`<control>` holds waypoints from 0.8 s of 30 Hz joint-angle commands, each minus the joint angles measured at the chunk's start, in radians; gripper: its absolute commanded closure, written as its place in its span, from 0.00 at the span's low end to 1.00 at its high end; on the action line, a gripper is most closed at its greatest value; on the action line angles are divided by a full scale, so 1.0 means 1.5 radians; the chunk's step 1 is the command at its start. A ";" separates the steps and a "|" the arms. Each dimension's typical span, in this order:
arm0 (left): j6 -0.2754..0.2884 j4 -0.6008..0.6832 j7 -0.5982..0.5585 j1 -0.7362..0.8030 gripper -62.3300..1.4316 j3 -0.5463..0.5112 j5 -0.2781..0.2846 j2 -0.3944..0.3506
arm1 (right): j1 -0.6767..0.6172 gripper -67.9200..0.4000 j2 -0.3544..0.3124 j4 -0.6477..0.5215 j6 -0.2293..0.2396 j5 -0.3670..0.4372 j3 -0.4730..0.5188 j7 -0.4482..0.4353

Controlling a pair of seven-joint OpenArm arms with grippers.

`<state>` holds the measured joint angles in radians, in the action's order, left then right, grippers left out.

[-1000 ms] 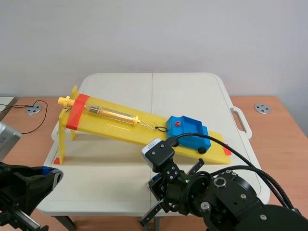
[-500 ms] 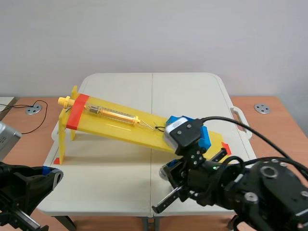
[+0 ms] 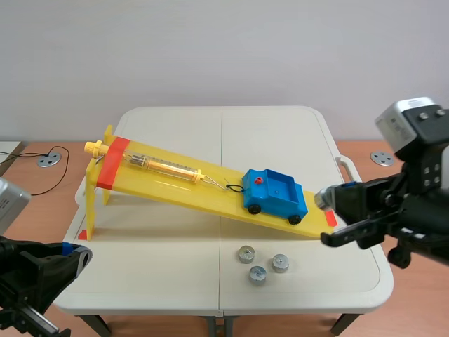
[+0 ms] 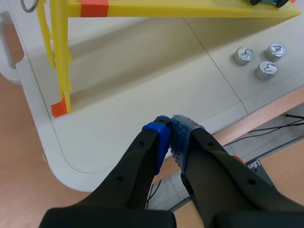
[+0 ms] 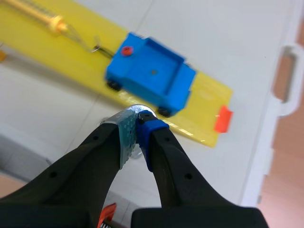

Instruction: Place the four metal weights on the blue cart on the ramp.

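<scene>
Right wrist view: the right pincer [image 5: 137, 122] is seen clamped on one metal weight [image 5: 140, 110], the silver disc being pinched between the dotted pads [image 5: 124, 130]. It is held above the low end of the yellow ramp [image 5: 206, 95], just short of the blue cart [image 5: 151, 80], a position judged to suit carrying it over the cart's open tray [image 5: 159, 76]. The tray is shown with only a small dark dot at its middle; no weight has yet been set inside.

The cart is held on the slope by a thin cord [image 3: 231, 187] hooked to the spring scale [image 3: 160, 166], which is fixed at the ramp's raised end. A gentle release is therefore thought wise, since a knock could set the cart rolling or stretch the spring.

On the white desk [image 3: 154, 246] three further weights [image 3: 246, 254] are found, grouped close together just beside the ramp's lower edge and in front of the cart, where they can likely be reached by the right arm.

The left pincer [image 4: 170, 129] is closed on nothing, its pads pressed together. It is parked over the desk's near edge, well apart from the weights, so room is given to the other arm.
</scene>
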<state>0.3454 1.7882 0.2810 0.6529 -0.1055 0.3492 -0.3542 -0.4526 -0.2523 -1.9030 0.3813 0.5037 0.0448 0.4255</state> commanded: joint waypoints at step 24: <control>0.019 0.033 -0.064 -0.005 0.93 -0.008 0.051 0.005 | 0.354 0.98 0.187 0.289 0.007 0.038 0.010 -0.084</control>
<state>0.3454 1.7882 0.2810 0.6529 -0.1055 0.3492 -0.3542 -0.0025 0.0448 -1.3643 0.3779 0.5014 0.0883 0.4282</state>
